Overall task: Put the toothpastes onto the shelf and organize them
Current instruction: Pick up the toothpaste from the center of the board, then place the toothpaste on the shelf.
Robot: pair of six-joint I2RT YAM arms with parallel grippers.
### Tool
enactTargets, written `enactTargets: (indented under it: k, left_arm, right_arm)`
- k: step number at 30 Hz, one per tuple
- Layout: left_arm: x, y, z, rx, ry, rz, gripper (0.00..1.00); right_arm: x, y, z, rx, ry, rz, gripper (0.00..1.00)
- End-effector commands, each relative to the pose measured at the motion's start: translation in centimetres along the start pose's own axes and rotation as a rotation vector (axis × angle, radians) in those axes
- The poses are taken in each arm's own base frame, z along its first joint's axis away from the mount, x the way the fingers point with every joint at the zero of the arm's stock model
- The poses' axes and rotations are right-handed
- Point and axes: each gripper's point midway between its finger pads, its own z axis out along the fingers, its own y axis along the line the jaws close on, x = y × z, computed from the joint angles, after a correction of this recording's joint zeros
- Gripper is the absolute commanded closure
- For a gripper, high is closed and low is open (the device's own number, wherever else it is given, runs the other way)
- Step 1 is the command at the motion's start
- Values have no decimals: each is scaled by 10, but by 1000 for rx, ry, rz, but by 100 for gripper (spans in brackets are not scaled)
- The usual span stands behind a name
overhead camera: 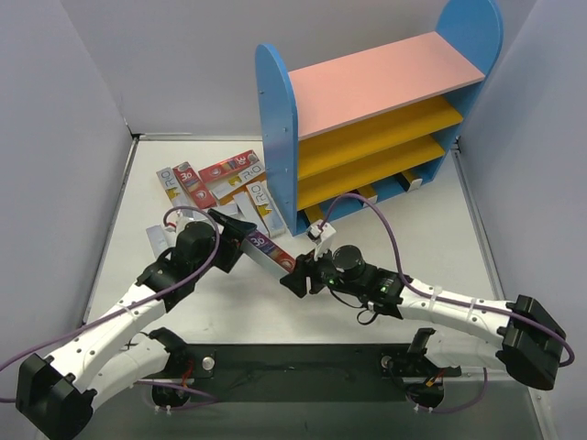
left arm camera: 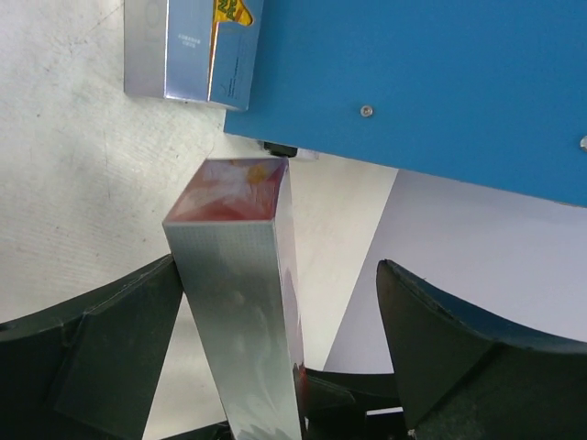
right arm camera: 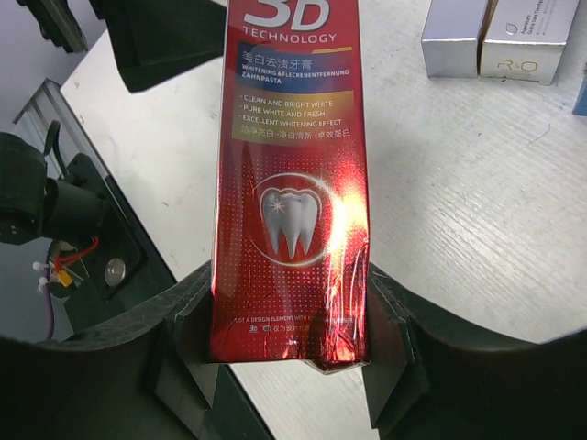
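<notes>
Right wrist view gives you the clearest read: your right end effector point(right arm camera: 292, 307) is clamped on the near end of a red toothpaste box point(right arm camera: 292, 183). One finger presses flat against each long side. The face printed "3D TECHNOLOGY", with a tooth emblem, is turned up to the camera. The box runs away from those fingers over the white surface point(right arm camera: 477, 229).

At its far end you have your left end effector point(left arm camera: 275, 270), which stands wide in the left wrist view. The box's silver side and red end cap rise between its fingers. The finger point(left arm camera: 110, 339) at the picture's left sits right at the box, touching or just beside; you cannot tell which. The other finger is well apart from it.

From the top external view, the box spans the gap between your two end effectors, just in front of the blue side panel of the shelf point(overhead camera: 275, 119). The shelf stands at the far right of the surface, pink board on top and two yellow boards below. A few box ends point(overhead camera: 410, 181) show in its lowest compartment. Left of the shelf, a loose pile of toothpastes point(overhead camera: 215, 183), red and silver-grey, lies on the surface just beyond your left end effector.
</notes>
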Motion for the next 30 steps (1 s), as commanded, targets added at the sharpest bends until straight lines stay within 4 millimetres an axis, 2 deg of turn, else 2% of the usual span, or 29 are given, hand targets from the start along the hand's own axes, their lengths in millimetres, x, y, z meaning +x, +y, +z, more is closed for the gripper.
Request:
enactTargets:
  k: [1,3,4,5,6,7,9,10,12,13,14,16,17,18,20,21,23,24,25,26,27,29,30]
  left_arm:
    - [-18,-25,-8,103,-90,70,3]
    - [-26,-29,-13,115,-126,117,3]
    - [-34,-27,-15,106,-168,180,3]
    - [-42,-32,-20,117,-200,206,3]
    - [-52,-25,-22,86,-251,237,3]
    - [-59,-25,-25,77,-284,295,3]
    - [-76,-24,-35,63,-365,347,3]
    - [-83,-22,-37,48,-393,422,3]
    - [-97,-23,-46,39,-461,522,3]
    - [-100,-25,-49,42,-479,556,3]
    - [-103,-27,-53,50,-498,588,3]
    - [-109,-27,-55,47,-528,680,3]
    - [-111,-33,-58,70,-549,695,3]
    - [-113,-28,-57,57,-557,747,3]
    - [-115,-33,-59,81,-585,772,3]
    - [-116,-27,-56,71,-589,811,3]
    - [-118,-28,-57,83,-610,820,3]
    - [-119,-28,-57,83,-615,834,3]
    - [-120,-23,-55,72,-614,847,3]
    - [-119,-31,-55,108,-619,853,3]
    - [-119,-30,-54,105,-617,890,3]
    - [-118,-30,-50,112,-611,928,3]
    - [-119,-29,-49,101,-615,954,3]
  right_arm:
    - [-33,10,-19,-7,-67,-70,71]
    - [-37,6,-30,18,-80,-76,71]
    - [-29,-2,-36,48,-46,-91,71]
    - [-35,-5,-45,71,-70,-98,71]
    - [-35,-9,-50,92,-67,-103,71]
    - [-29,-18,-58,130,-36,-110,71]
    - [-36,-28,-74,191,-57,-116,71]
    - [-28,-40,-83,239,-10,-124,71]
    - [-42,-47,-102,296,-45,-123,71]
    - [-36,-55,-110,333,-13,-125,71]
    - [-49,-58,-121,360,-43,-121,71]
    - [-46,-70,-134,412,-9,-119,71]
    - [-57,-77,-144,450,-32,-114,71]
    - [-55,-84,-150,481,-12,-115,71]
    - [-64,-99,-160,544,-16,-132,71]
    - [-72,-102,-165,564,-29,-139,71]
    - [-77,-112,-166,603,-14,-156,71]
    - [-89,-121,-172,641,-27,-159,72]
    - [-92,-124,-171,637,-15,-156,72]
    - [-93,-132,-168,655,8,-145,72]
    - [-105,-142,-174,687,-10,-133,72]
    - [-114,-152,-169,678,-8,-115,72]
    - [-125,-155,-166,668,-42,-119,72]
